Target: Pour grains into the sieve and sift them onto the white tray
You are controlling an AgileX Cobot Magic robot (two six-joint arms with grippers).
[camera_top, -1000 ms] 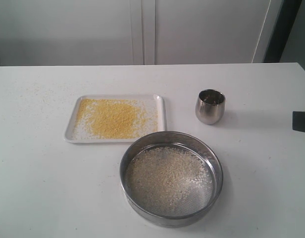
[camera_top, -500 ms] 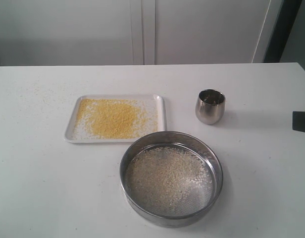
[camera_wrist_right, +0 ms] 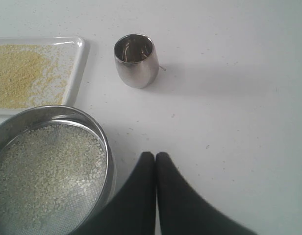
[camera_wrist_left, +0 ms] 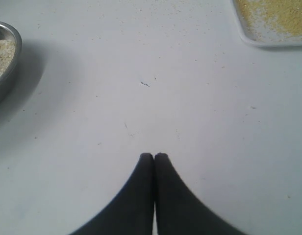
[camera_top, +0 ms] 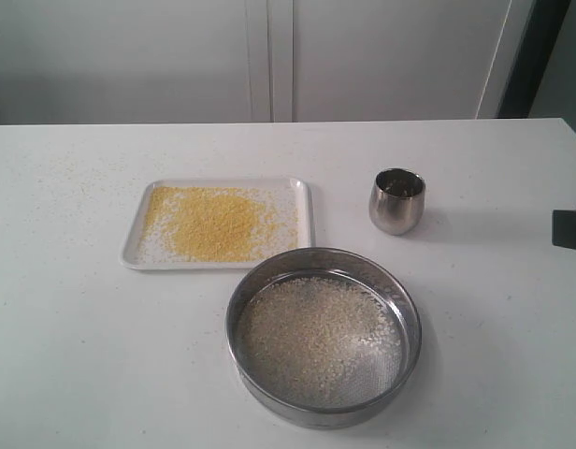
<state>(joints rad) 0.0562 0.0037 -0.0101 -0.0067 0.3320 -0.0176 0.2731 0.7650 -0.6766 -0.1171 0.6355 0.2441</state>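
The round steel sieve (camera_top: 324, 335) rests on the table at the front, with pale whitish kernels (camera_top: 311, 339) lying on its mesh. Behind it to the left lies the white tray (camera_top: 302, 201), covered with fine yellow granules (camera_top: 213, 223). My left gripper (camera_wrist_left: 154, 155) is shut and empty over bare table, between a sieve (camera_wrist_left: 5, 61) edge and a tray (camera_wrist_left: 268, 43) corner. Shut and empty too, my right gripper (camera_wrist_right: 155, 154) hangs beside the sieve (camera_wrist_right: 48, 166), with the tray (camera_wrist_right: 78, 58) beyond. Neither gripper shows in the exterior view.
A small rounded steel cup (camera_top: 397, 200) stands upright right of the tray, seen too in the right wrist view as the cup (camera_wrist_right: 136, 60). Stray granules (camera_top: 78, 178) are scattered over the white table left of the tray. A dark object (camera_top: 570, 227) pokes in at the right edge.
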